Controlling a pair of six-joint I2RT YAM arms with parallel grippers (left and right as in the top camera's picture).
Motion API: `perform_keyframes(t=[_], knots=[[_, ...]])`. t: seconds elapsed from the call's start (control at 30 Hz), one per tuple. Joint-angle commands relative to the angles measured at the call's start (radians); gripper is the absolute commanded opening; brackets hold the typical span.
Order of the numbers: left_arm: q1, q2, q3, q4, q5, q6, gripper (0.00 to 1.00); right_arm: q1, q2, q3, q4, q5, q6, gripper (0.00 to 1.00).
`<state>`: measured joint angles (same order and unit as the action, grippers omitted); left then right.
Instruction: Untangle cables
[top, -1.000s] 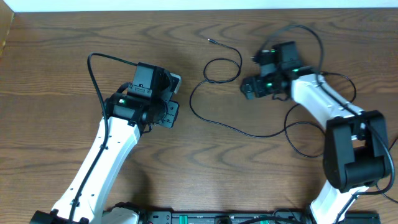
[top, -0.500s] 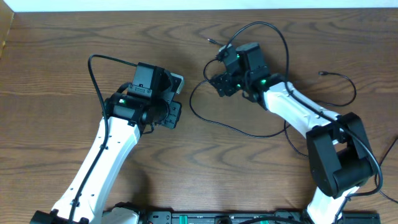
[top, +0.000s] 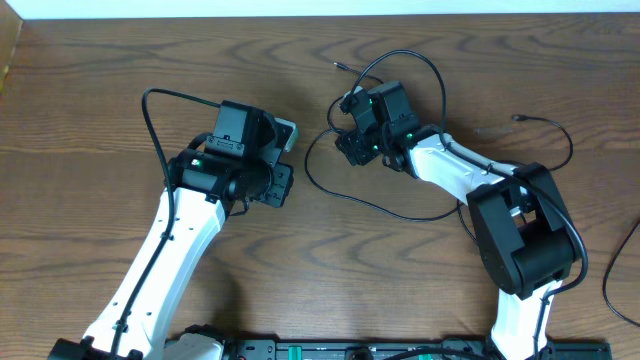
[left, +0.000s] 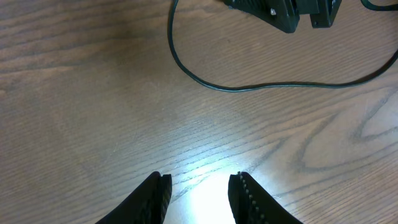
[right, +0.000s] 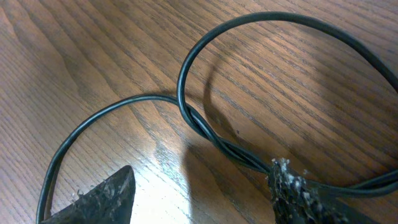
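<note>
I see right gripper (right: 202, 169) low over wooden table (right: 74, 56), fingers spread astride crossed loop of thin black cable (right: 184, 106). Left gripper (left: 199, 182) fingers parted, holding nothing, cable nearby.

Brown wood-grain table (top: 80, 120), glare-lit, with a white strip (top: 300, 8) beyond.

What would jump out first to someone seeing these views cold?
The thin black cable crossing over itself into a loop, upper centre in the overhead view, with the right gripper open directly over that crossing. To its side, the left gripper hangs open above the bare tabletop, holding nothing.
</note>
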<state>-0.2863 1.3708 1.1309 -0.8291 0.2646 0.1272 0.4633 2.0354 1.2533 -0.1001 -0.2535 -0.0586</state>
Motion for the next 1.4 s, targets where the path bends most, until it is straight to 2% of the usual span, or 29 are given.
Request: perform_keyframes(t=[0.0,0.13,0.2,0.57,0.83,1.03,1.17,1.37], knots=[[-0.001,0.0,-0.011,0.0,0.015,-0.009,0.36,0.002,0.008,0.0,-0.005,0.059,0.006,0.62],[-0.001,0.0,-0.011,-0.005,0.015,-0.009,0.36,0.001,0.008,0.0,-0.04,0.438,0.258,0.58],[-0.001,0.0,-0.011,-0.006,0.015,-0.009,0.36,-0.005,0.008,0.0,-0.052,0.506,0.309,0.58],[-0.001,0.0,-0.011,-0.006,0.015,-0.009,0.36,-0.03,0.008,0.0,-0.037,0.401,0.319,0.55],[-0.001,0.0,-0.011,-0.006,0.015,-0.009,0.36,-0.028,0.013,0.0,-0.015,0.399,0.412,0.48],[-0.001,0.0,-0.011,0.001,0.015,-0.009,0.36,-0.017,0.013,0.0,0.023,0.356,0.429,0.5],[-0.001,0.0,-0.011,0.001,0.015,-0.009,0.36,0.005,0.013,0.0,0.045,0.348,0.453,0.6],[-0.001,0.0,-0.011,0.001,0.015,-0.01,0.36,0.04,0.013,-0.001,0.06,0.352,0.544,0.57]])
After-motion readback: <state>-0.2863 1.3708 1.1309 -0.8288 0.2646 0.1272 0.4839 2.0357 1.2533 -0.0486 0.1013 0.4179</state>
